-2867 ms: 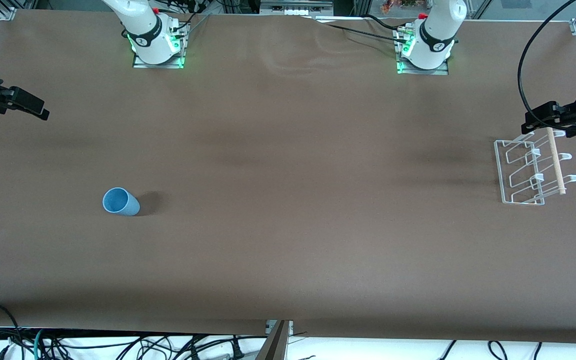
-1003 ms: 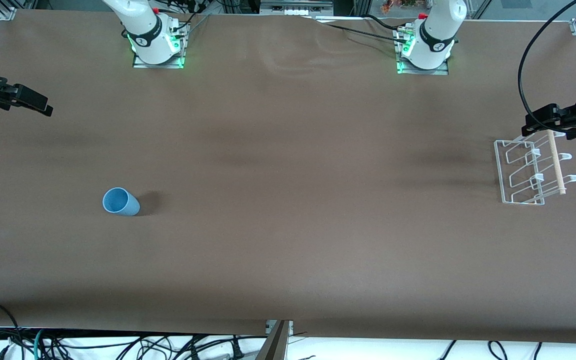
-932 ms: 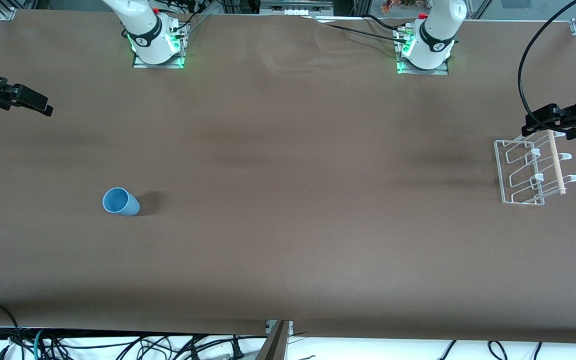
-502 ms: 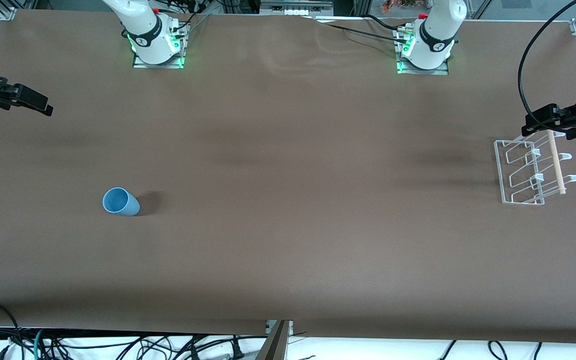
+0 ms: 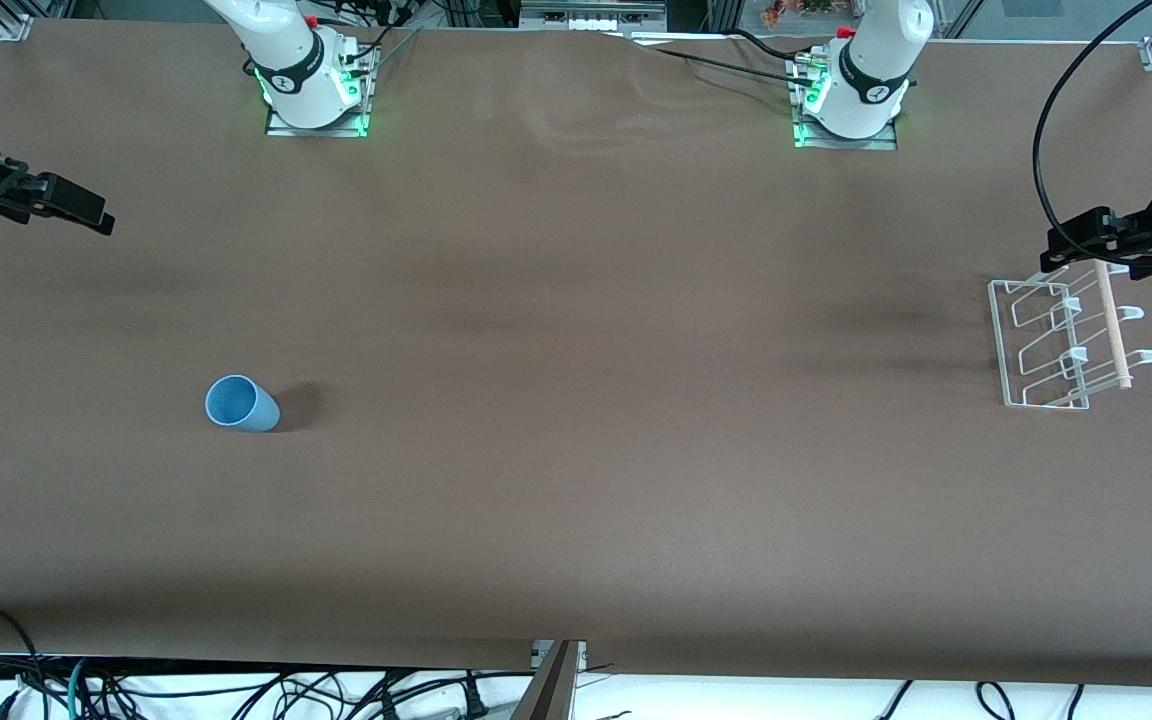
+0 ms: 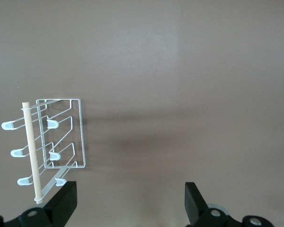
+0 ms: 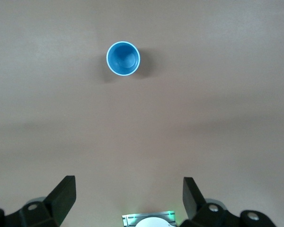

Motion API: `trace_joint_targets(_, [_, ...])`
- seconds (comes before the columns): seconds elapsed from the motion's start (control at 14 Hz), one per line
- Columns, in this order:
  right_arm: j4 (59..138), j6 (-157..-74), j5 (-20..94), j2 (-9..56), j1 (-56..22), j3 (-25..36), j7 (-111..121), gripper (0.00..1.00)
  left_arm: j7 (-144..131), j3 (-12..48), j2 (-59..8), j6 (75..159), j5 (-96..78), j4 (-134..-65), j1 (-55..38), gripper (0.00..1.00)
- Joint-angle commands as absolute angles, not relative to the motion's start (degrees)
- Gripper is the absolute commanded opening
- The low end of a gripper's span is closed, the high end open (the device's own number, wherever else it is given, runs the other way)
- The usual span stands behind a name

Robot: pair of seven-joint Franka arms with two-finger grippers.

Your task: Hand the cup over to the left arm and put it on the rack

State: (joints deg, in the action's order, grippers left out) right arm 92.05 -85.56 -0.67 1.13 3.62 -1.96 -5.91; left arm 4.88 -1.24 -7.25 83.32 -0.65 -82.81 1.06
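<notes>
The light-blue cup [image 5: 241,403] stands upright, mouth up, on the brown table toward the right arm's end; it also shows in the right wrist view [image 7: 123,58]. My right gripper [image 5: 86,212] hangs open and empty in the air over that end's table edge, well apart from the cup [image 7: 128,196]. The white wire rack [image 5: 1112,322] with its wooden rod lies toward the left arm's end and holds nothing [image 6: 31,151]. My left gripper [image 5: 1066,245] is open and empty over the rack's edge nearest the bases [image 6: 131,201].
The two arm bases [image 5: 316,95] [image 5: 848,100] stand along the table edge farthest from the front camera. The brown table cover [image 5: 576,400] stretches bare between cup and rack. Cables hang below the table edge nearest that camera.
My right gripper has shifted slightly toward the table's middle. My left gripper has stayed nearly still. The cup and rack have not moved.
</notes>
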Motion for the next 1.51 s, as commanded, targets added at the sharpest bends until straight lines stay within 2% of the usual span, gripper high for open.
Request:
trace_joint_targets(0.0, [90.8,-88.5,-2.8,3.9,3.7,-2.0,-5.6,1.00,4.1,-1.1,-8.1,82.7,-0.8,-81.0,1.0,1.00])
trace_joint_targets(0.86, [92.9,-112.9,-3.2,23.9,3.5,-2.0,1.1,1.00,4.1,-1.1,-8.1,82.8,-0.8,-81.0,0.9,1.00])
trace_joint_targets(1.08, [99.5,-119.2,-3.3,24.6,3.7,-1.9,1.1,1.00,4.1,-1.1,-8.1,82.8,-0.8,-81.0,0.8,1.00])
trace_joint_targets(1.36, [101.0,-122.0,-3.3,26.2,4.0,-1.6,1.1,0.99,4.1,-1.1,-8.1,82.8,-0.9,-81.0,0.8,1.00])
trace_joint_targets(1.43, [101.0,-122.2,-3.3,26.7,3.9,-1.6,1.1,0.94,4.2,-1.0,-8.1,82.8,-0.9,-81.0,0.7,1.00])
